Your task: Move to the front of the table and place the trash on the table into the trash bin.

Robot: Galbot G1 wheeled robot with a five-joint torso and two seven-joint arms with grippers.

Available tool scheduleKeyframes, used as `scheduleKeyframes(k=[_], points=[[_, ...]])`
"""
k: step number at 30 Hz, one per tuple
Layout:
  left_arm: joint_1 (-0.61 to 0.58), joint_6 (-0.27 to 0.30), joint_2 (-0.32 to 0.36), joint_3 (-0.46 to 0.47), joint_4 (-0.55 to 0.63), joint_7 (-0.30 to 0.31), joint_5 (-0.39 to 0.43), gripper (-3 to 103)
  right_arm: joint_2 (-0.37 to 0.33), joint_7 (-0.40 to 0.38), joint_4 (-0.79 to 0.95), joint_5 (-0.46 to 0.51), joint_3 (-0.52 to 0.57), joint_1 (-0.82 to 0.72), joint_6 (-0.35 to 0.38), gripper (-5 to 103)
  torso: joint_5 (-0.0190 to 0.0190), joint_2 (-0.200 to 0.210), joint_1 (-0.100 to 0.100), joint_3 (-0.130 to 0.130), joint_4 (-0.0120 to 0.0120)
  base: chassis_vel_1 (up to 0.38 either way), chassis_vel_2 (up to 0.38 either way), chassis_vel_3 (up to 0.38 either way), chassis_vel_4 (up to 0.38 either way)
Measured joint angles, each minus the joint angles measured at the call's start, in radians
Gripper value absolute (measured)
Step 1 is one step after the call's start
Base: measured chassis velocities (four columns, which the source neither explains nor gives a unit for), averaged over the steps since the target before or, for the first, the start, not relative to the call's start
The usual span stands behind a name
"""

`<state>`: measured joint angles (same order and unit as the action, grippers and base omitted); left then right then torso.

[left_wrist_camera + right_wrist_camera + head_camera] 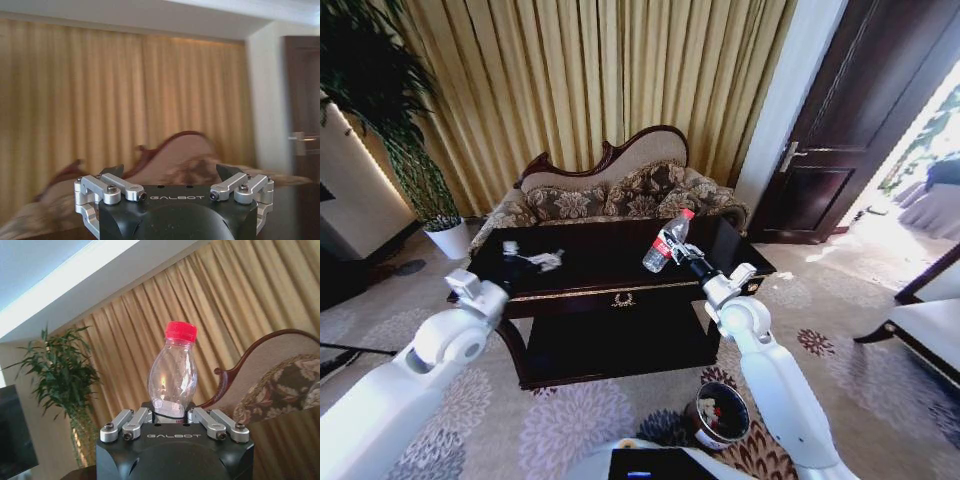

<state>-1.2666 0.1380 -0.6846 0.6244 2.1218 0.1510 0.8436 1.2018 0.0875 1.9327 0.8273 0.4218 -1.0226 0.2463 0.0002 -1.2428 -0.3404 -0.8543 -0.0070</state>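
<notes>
A long dark glossy worktop [590, 262] with gold trim stands before a patterned sofa [620, 195] and gold curtains [590, 80], a potted plant [405, 150] at about ten o'clock from it. The robot's right tool [686, 257] is raised above the worktop's right end, at roughly two o'clock from the gold emblem, pinching a clear plastic bottle [667, 243] with a red cap and red label; the bottle tilts, cap up toward the sofa. In the right wrist view the bottle [172, 372] stands between the right tool's [172, 415] fingers, which press on its middle. The left tool [508, 252] hovers over the worktop's left end, at about ten o'clock from the emblem. In the left wrist view the left tool [170, 172] has its fingers spread wide with nothing between them. The dark brown trash bin [717, 415] sits on the patterned carpet at around five o'clock from the worktop, close to the right arm
</notes>
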Motion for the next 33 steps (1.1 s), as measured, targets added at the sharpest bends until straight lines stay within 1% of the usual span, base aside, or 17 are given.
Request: scheduleKeyframes(k=[3,4,6,7,10,11,12,13,14,15,16,19,23,25,33], points=[[-0.016,0.004,-0.013,0.025,-0.008,0.007,-0.004,100,0.0,-0.009,0.0,-0.003,0.003,-0.002,-0.002,26,-0.0001,0.0,0.0,0.0,0.0001,0.0,0.0,0.0,0.0],[-0.037,0.01,-0.038,0.061,-0.016,0.025,-0.014,100,0.001,-0.024,0.0,-0.011,0.005,-0.002,-0.003,26,0.0,0.0,0.0,0.0,-0.0001,0.0,0.0,0.0,0.0],[-0.062,0.019,-0.069,0.093,-0.021,0.041,-0.03,100,0.002,-0.036,0.0,-0.021,0.006,-0.004,-0.007,26,-0.0001,0.0,0.0,0.0,0.0,0.0,0.0,0.0,0.0],[-0.062,0.019,-0.069,0.093,-0.021,0.041,-0.03,100,0.002,-0.036,0.0,-0.021,0.006,-0.004,-0.007,26,-0.0001,0.0,0.0,0.0,0.0,0.0,0.0,0.0,0.0],[-0.103,0.027,-0.131,0.152,-0.036,0.052,-0.064,100,0.002,-0.053,0.0,-0.03,0.011,-0.011,-0.011,26,-0.0001,0.0,0.0,0.0,0.0,0.0,0.0,0.0,0.0],[-0.103,0.027,-0.131,0.152,-0.036,0.052,-0.064,100,0.002,-0.053,0.0,-0.03,0.011,-0.011,-0.011,26,-0.0001,0.0,0.0,0.0,0.0,0.0,0.0,0.0,0.0],[-0.12,0.027,-0.161,0.18,-0.045,0.052,-0.07,100,0.001,-0.058,0.002,-0.034,0.017,-0.018,-0.014,26,-0.0001,0.0,0.0,0.0,0.0001,0.0,0.0,0.0,0.0],[-0.13,0.027,-0.178,0.197,-0.049,0.052,-0.071,100,0.0,-0.061,0.004,-0.037,0.021,-0.024,-0.016,26,0.0,0.0,0.0,0.0,0.0,0.0,0.0,0.0,0.0],[-0.13,0.027,-0.178,0.197,-0.049,0.052,-0.071,100,0.0,-0.061,0.004,-0.037,0.021,-0.024,-0.016,26,0.0,0.0,0.0,0.0,0.0,0.0,0.0,0.0,0.0],[-0.15,0.026,-0.2,0.224,-0.054,0.048,-0.072,100,-0.003,-0.065,0.01,-0.039,0.03,-0.035,-0.019,26,-0.0001,0.0,0.0,0.0,0.0,0.0,0.0,0.0,0.0],[-0.15,0.026,-0.2,0.224,-0.054,0.048,-0.072,100,-0.003,-0.065,0.01,-0.039,0.03,-0.035,-0.019,26,-0.0001,0.0,0.0,0.0,0.0,0.0,0.0,0.0,0.0],[-0.195,0.012,-0.227,0.275,-0.057,0.023,-0.074,100,-0.01,-0.066,0.024,-0.046,0.045,-0.061,-0.021,26,0.0,0.0,0.0,0.0,-0.0001,0.0,0.0,0.0,0.0],[-0.216,0.008,-0.236,0.301,-0.055,0.016,-0.072,100,-0.012,-0.066,0.027,-0.053,0.051,-0.074,-0.028,26,-0.0001,0.0,0.0,0.0,0.0,0.0,0.0,0.0,0.0],[-0.239,0.002,-0.237,0.331,-0.051,0.006,-0.068,100,-0.013,-0.069,0.03,-0.059,0.056,-0.095,-0.036,26,0.0,0.0,0.0,0.0,0.0001,0.028,-0.01,-0.035,0.021],[-0.249,-0.002,-0.226,0.342,-0.042,-0.007,-0.057,100,-0.011,-0.08,0.04,-0.07,0.07,-0.125,-0.045,26,0.0,0.0,0.0,0.0,-0.0001,0.104,-0.096,-0.113,0.101]])
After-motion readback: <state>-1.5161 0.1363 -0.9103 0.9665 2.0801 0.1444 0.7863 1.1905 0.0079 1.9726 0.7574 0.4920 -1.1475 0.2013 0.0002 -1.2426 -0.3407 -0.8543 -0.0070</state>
